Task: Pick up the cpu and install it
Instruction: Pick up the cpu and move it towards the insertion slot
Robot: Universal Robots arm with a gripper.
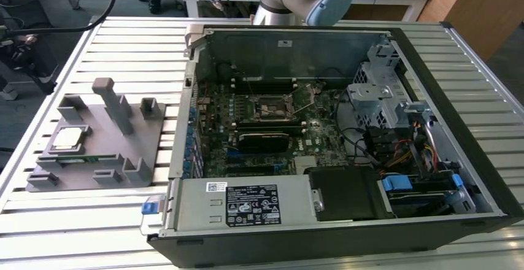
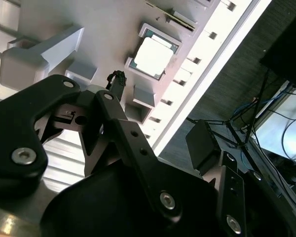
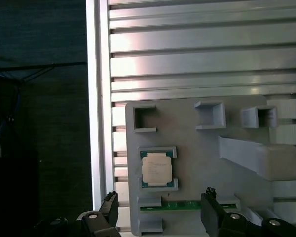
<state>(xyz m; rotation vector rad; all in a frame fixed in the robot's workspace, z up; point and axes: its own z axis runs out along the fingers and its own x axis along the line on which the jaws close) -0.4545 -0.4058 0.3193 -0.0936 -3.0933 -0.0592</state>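
cpu point(image 1: 67, 137) not yet picked up: seated in grey holder point(image 1: 123, 144) on table, exterior view's left, well apart from computer case point(image 1: 458, 159)

claw point(image 3: 159, 196) spread wide, empty, clear of cpu

board socket point(image 1: 269, 107) judged unfilled; pickup and install both left

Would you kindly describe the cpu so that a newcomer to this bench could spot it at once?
To the exterior view's left of the open computer case lies a grey holder plate with upright blocks. The cpu sits in its square pocket: a flat, shiny silver square, unlike the long narrow green memory stick beside it.
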